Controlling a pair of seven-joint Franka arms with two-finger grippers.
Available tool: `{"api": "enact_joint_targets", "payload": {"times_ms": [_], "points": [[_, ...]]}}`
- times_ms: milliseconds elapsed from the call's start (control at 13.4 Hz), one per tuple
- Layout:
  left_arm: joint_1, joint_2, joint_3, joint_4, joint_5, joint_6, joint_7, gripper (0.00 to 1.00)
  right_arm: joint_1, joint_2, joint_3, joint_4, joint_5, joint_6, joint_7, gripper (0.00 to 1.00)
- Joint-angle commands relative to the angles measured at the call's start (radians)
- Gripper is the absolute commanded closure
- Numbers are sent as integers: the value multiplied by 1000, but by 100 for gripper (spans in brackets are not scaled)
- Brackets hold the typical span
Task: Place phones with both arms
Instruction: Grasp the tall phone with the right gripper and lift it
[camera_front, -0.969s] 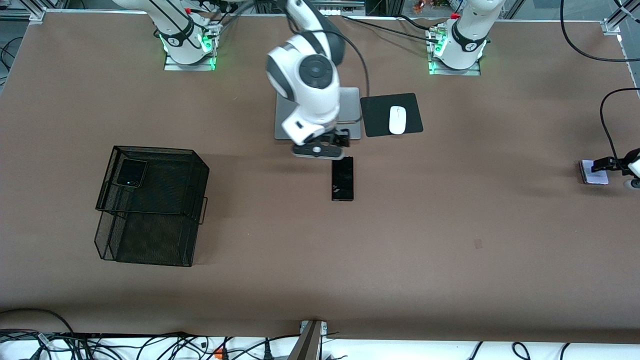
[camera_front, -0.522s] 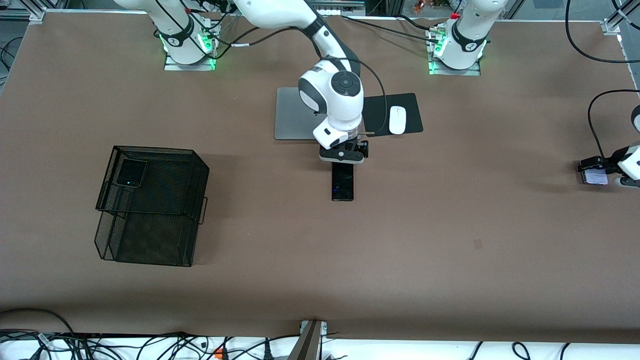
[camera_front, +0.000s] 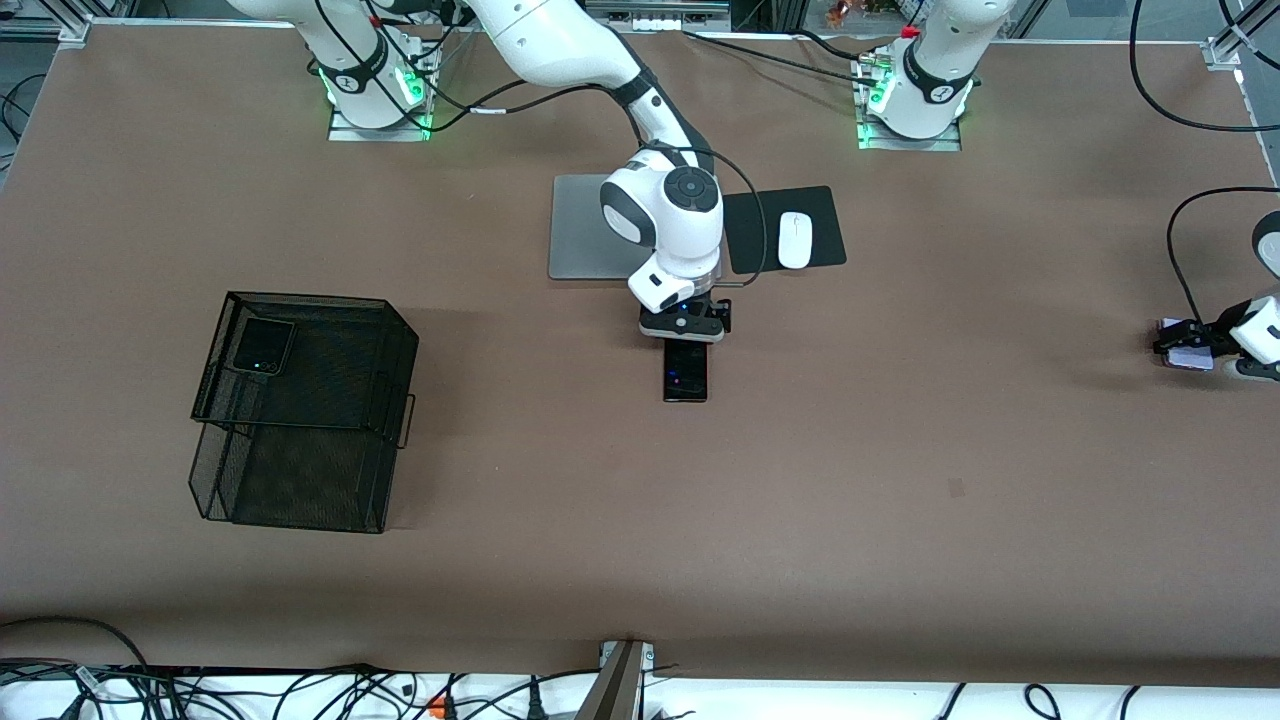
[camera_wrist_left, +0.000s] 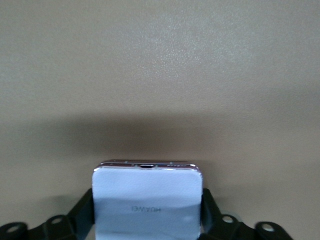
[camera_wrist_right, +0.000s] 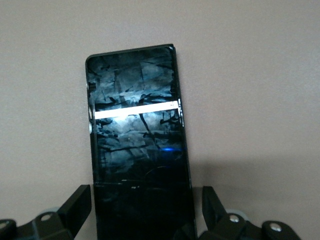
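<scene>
A long slim black phone (camera_front: 686, 378) lies on the table near the middle. My right gripper (camera_front: 685, 345) is low over the phone's end nearest the laptop and open. In the right wrist view the phone (camera_wrist_right: 137, 135) lies between the gripper's (camera_wrist_right: 145, 196) fingers with a gap on each side. My left gripper (camera_front: 1185, 350), at the left arm's end of the table, is starting to close on the pale lavender phone (camera_front: 1190, 358). The left wrist view shows its fingers (camera_wrist_left: 86, 207) on both sides of that phone (camera_wrist_left: 147, 200). A small squarish black phone (camera_front: 262, 346) lies in the mesh basket's upper tray.
A black two-tier mesh basket (camera_front: 300, 410) stands toward the right arm's end. A silver laptop (camera_front: 585, 230) lies under the right arm. Beside it a white mouse (camera_front: 794, 240) sits on a black pad (camera_front: 830, 225). Cables hang along the table's near edge.
My right arm has come down and its gripper now straddles the slim phone's end. My left gripper has moved over the lavender phone and is starting to close on its sides.
</scene>
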Motion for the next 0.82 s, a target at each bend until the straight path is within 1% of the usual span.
{"api": "enact_joint_targets", "payload": {"times_ms": [0, 75, 149, 224, 298, 373, 447, 522, 671, 745], "points": [[3, -8, -17, 8, 3, -20, 54, 94, 6, 26, -9, 33, -29, 6, 24, 34], [-9, -19, -32, 18, 2, -64, 53, 97, 6, 23, -12, 33, -31, 5, 17, 65], [-29, -26, -67, 52, -1, -133, 48, 97, 6, 15, -15, 33, -31, -4, 10, 83], [-53, -26, -104, 98, -9, -233, 48, 97, 6, 9, -29, 35, -31, -29, 7, 94], [-95, -25, -144, 156, -12, -351, 45, 98, 6, -5, -44, 64, -28, -91, 6, 100], [-154, -22, -162, 214, -15, -460, 41, 98, 4, -22, -52, 128, -28, -183, 4, 100], [-246, -19, -161, 265, -18, -536, 12, 98, 0, -37, -70, 185, -26, -286, -2, 100], [-320, -19, -159, 290, -24, -573, -43, 97, -3, -68, -85, 217, -25, -370, -14, 100], [-427, -10, -161, 293, -34, -584, -167, 96, -32, -169, -93, 214, -13, -490, -104, 100], [-495, 6, -161, 291, -84, -584, -224, 95, -54, -222, -95, 199, -13, -565, -149, 100]]}}
